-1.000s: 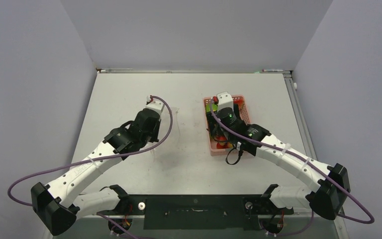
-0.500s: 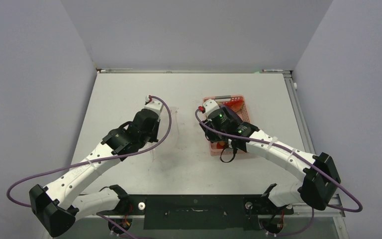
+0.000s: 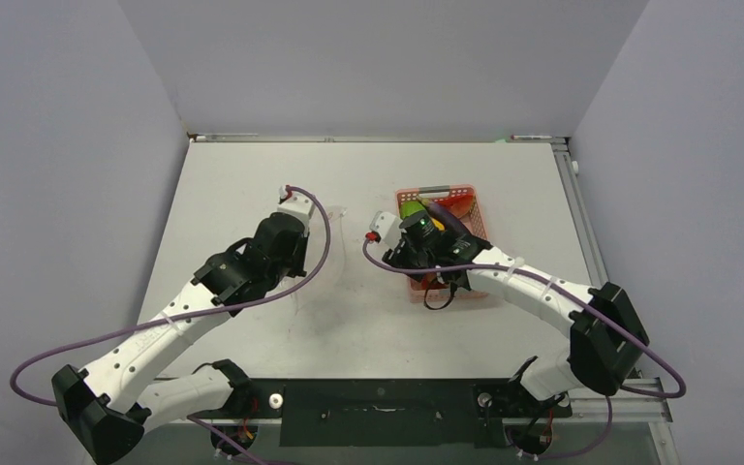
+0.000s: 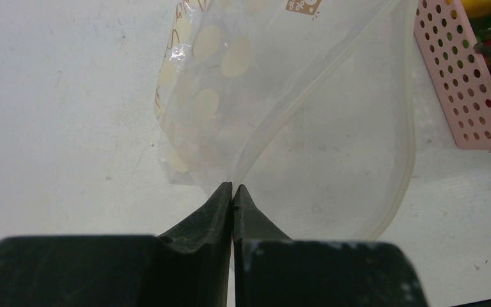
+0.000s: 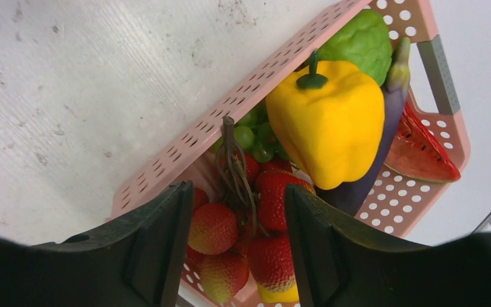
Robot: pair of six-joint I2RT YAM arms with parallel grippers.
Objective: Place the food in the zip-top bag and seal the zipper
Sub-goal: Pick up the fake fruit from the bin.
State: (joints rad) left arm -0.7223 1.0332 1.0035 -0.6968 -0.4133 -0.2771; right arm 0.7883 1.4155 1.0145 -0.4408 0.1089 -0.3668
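**Bag.** The clear bag (image 4: 307, 128) is held up over the table (image 3: 252, 174), left of the pink basket (image 5: 243, 102) and just beside it. Its long axis runs near to far with a slight slant. The panel with white dots is on the left and the plain panel is on the right, toward the basket. The mouth is open. The zipper (image 4: 313, 93) runs straight from the near corner away to the far right, while the opposite lip bows out toward the basket (the two come together at the near corner and at the far end).

**Left gripper** (image 4: 232, 187). The jaws are together, pinching that near corner of the bag where the lips converge.

**Right gripper** (image 5: 240, 192). The jaws are apart. They sit at the near left part of the basket over the strawberries (image 5: 272, 198), with the stem of the grapes (image 5: 256, 137) in the gap. I cannot tell whether they touch anything.

**Food.** All of it is in the basket and none is in the bag. The yellow pepper (image 5: 332, 121) lies on top, its stalk pointing toward the green fruit (image 5: 361, 41) at the far end. The eggplant (image 5: 364, 179) lies under the pepper along the basket's length, stalk end also toward the green fruit. A watermelon slice (image 5: 422, 150) lies against the right wall.

**Change from one second earlier.** The right wrist was over the far end of the basket. It has swung left and nearer, and its rear now overhangs the table between bag and basket, which uncovers the far food. The left arm and the bag are almost unmoved.
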